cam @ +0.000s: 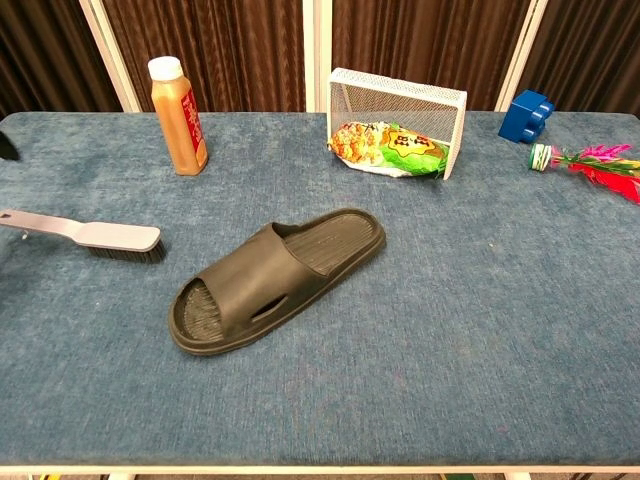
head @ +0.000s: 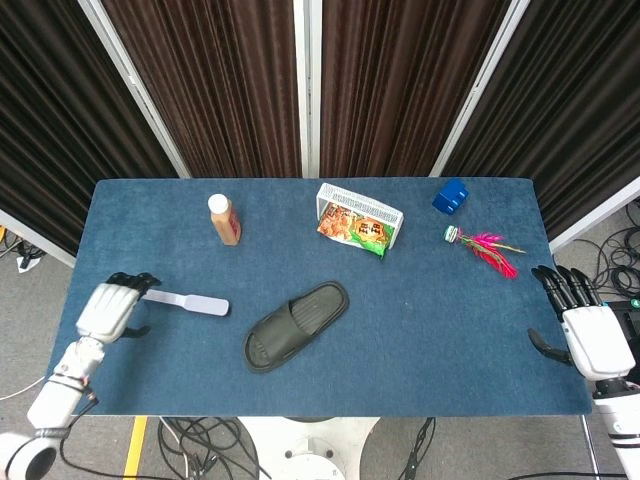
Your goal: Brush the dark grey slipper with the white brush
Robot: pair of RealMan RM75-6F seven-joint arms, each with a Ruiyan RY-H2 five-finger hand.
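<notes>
The dark grey slipper (head: 296, 324) lies sole down near the table's middle front, toe toward the front left; the chest view shows the slipper (cam: 275, 278) too. The white brush (head: 188, 300) lies left of it, bristles down, handle pointing left, also seen as the brush (cam: 90, 236) in the chest view. My left hand (head: 110, 308) hovers over the table's left part, fingers apart, right at the end of the brush handle and holding nothing. My right hand (head: 585, 325) hangs beyond the table's right edge, fingers spread and empty.
An orange bottle (head: 224, 219) stands at the back left. A white mesh basket (head: 360, 214) on its side holds a snack bag. A blue block (head: 450, 195) and a pink feathered toy (head: 483, 246) sit at the back right.
</notes>
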